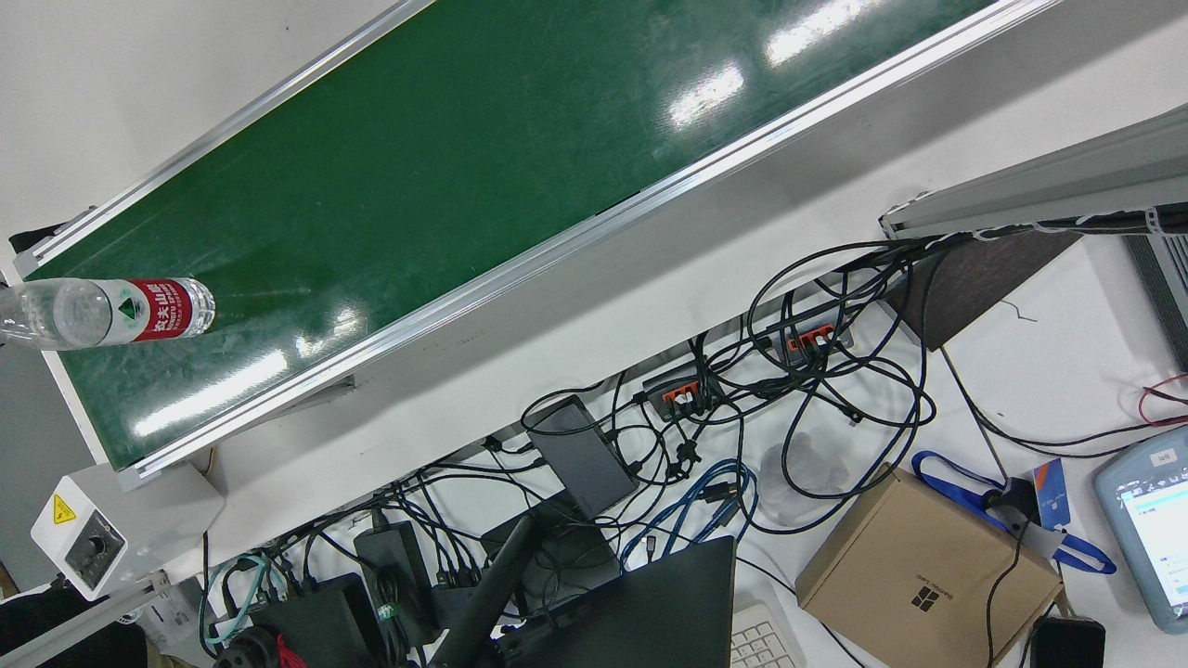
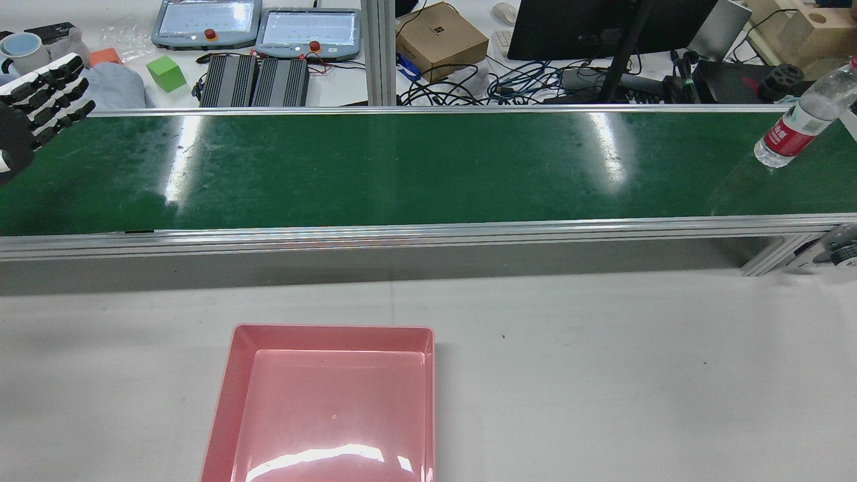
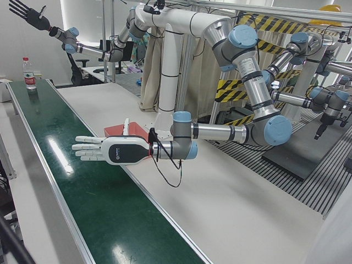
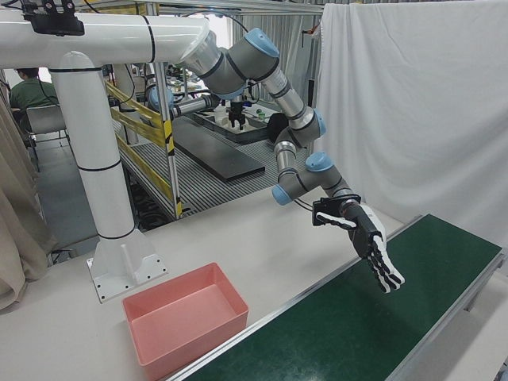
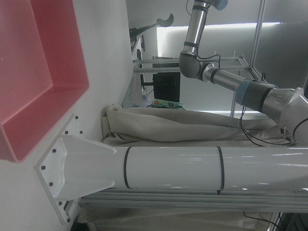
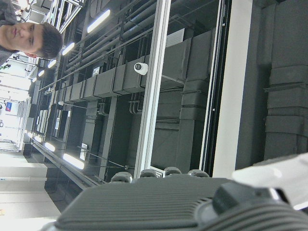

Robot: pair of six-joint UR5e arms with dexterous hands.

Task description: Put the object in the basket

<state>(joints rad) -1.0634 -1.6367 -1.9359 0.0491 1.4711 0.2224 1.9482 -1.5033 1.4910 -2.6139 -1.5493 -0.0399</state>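
Basket [image 2: 224, 402] empty, bottle [image 2: 793, 127] upright on belt [image 2: 402, 174]

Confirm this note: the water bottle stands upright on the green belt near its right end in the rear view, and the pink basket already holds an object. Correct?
Not quite. The pink basket is empty, as the rear view shows. The rest holds: the water bottle stands upright on the green belt near its right end.

The left hand [image 3: 104, 151] is hanging flat with its fingers [image 3: 85, 148] spread, holding nothing, on a level forearm. The right hand [image 3: 26, 14] is reaching high, fingers splayed apart.
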